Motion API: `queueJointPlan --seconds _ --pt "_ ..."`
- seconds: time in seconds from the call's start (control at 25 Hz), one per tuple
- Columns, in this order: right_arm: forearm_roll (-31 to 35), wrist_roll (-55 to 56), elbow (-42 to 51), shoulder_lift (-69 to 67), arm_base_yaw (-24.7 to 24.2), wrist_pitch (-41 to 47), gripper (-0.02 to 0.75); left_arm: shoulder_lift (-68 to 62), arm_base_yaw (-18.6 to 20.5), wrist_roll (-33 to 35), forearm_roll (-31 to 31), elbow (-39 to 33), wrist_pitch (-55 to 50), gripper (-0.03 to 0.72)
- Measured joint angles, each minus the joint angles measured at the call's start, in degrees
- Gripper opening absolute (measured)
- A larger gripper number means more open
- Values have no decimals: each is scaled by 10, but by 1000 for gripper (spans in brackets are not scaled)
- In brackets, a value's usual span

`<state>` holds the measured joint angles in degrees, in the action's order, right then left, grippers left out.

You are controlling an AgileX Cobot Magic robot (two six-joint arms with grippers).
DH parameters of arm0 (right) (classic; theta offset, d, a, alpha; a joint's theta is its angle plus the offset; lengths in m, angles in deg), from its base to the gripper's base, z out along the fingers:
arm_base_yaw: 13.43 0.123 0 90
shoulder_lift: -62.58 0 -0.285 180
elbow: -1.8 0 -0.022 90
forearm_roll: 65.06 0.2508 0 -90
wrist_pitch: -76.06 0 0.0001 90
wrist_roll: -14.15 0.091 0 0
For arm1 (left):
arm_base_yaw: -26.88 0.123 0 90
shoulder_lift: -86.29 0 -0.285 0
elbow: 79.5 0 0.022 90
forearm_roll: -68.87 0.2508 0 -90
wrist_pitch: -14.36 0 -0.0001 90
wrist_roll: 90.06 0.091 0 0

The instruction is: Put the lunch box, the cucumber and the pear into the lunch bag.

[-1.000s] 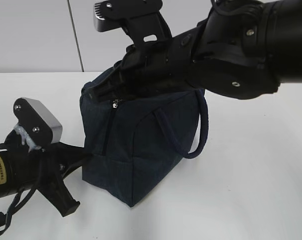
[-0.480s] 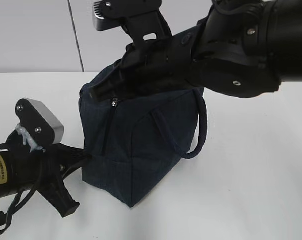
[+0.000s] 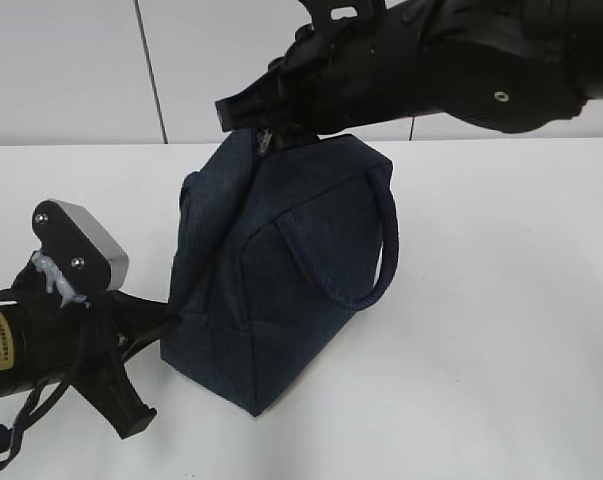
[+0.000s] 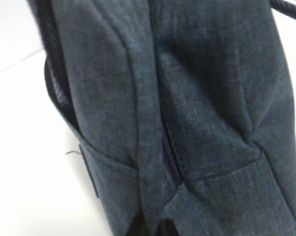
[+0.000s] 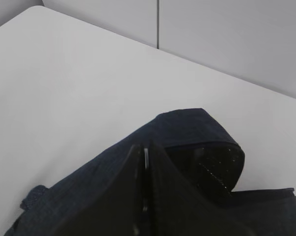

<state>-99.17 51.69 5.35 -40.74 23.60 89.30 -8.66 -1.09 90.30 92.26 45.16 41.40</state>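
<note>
The dark navy lunch bag (image 3: pixel 301 270) stands on the white table, its end face towards me and its looped handle (image 3: pixel 386 250) hanging on the right side. My right gripper (image 3: pixel 264 128) is at the bag's top left ridge, shut on the silver zipper pull (image 5: pixel 146 160). My left gripper (image 3: pixel 169 318) pinches the fabric at the bag's lower left corner. In the left wrist view the bag (image 4: pixel 197 98) fills the frame and its fabric puckers into the left gripper (image 4: pixel 155 228). The lunch box, cucumber and pear are out of view.
The white table (image 3: pixel 501 350) stretches to the right of and in front of the bag. A pale wall with a vertical seam (image 3: pixel 151 70) runs behind. The right arm (image 3: pixel 461 60) hangs over the bag's top.
My right gripper has moved up and to the right, drawing the zipper pull from the end face up to the top ridge. The bag's top has lifted and narrowed. The left gripper has stayed put.
</note>
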Motion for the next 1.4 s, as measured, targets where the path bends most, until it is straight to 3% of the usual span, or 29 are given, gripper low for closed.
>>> queueJointPlan --seconds 0.6,1.0,1.08,1.28,1.4 --pt "-1 44 -6 -52 -102 -20 0 -10 -1 0 1 -3 -36 3" --pt "-11 47 -9 -56 -100 -42 0 -28 -1 0 2 -6 1 19" --pt "-11 47 -9 -56 -99 -42 0 -16 -1 0 7 -6 17 81" --pt "-11 47 -9 -56 -97 -42 0 29 -4 -13 52 -6 38 348" --pt "-4 47 -9 -56 -96 -42 0 48 -18 -40 91 -6 38 417"
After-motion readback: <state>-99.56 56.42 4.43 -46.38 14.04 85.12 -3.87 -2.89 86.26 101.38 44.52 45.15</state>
